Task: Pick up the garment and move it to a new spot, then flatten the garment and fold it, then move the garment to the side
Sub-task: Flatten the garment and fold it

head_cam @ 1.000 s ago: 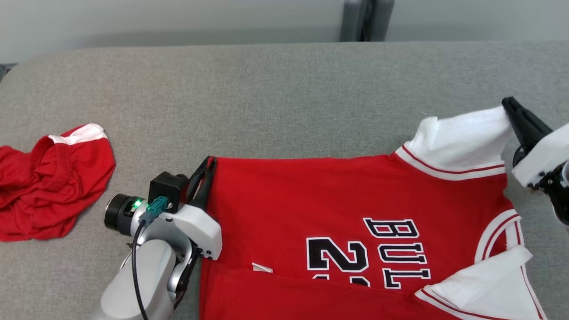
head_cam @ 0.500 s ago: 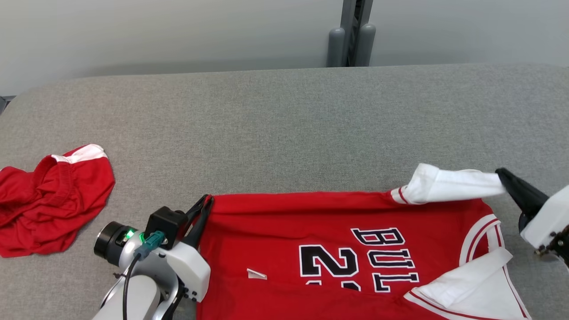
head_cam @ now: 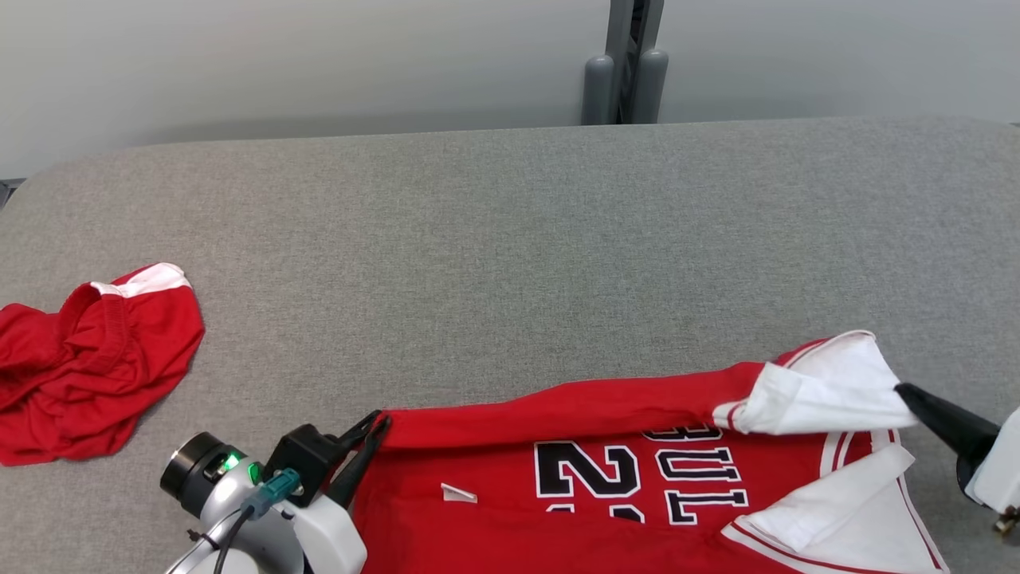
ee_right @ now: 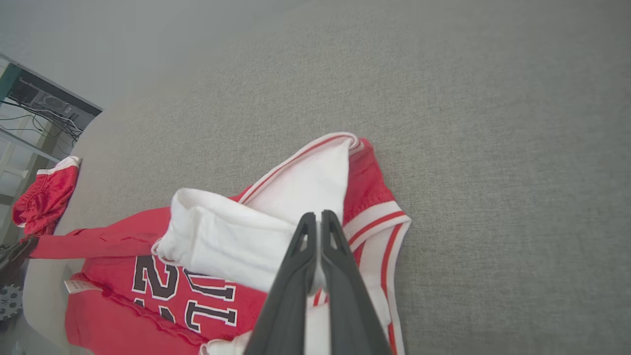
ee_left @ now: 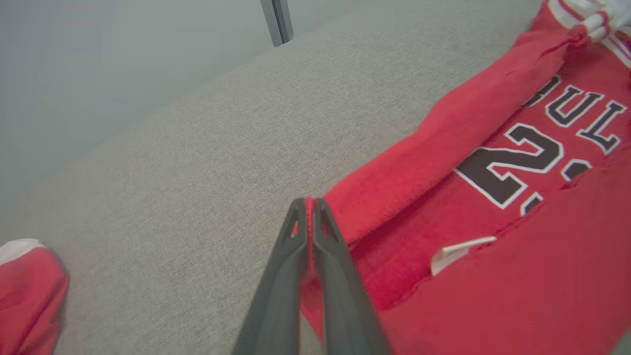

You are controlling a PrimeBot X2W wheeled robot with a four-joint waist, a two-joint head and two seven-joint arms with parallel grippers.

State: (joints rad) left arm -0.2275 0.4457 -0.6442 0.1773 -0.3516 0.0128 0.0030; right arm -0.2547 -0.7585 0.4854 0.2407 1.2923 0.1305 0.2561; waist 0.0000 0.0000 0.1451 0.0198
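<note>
Two grips hold the red jersey [head_cam: 621, 414], which we see lying at the near edge of the grey surface [head_cam: 510, 239]: our left gripper [head_cam: 373, 432] is closed on its hem corner [head_cam: 392, 419], our right gripper [head_cam: 904, 392] on its white sleeve [head_cam: 821, 391].

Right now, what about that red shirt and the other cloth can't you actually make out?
Head view: jersey, near part cut off by bottom edge.
Head view: lettering, top letter partly under the folded-over red edge.
Left wrist view: white tag, any print too small.
Head view: red shorts, cut by left edge.
</note>
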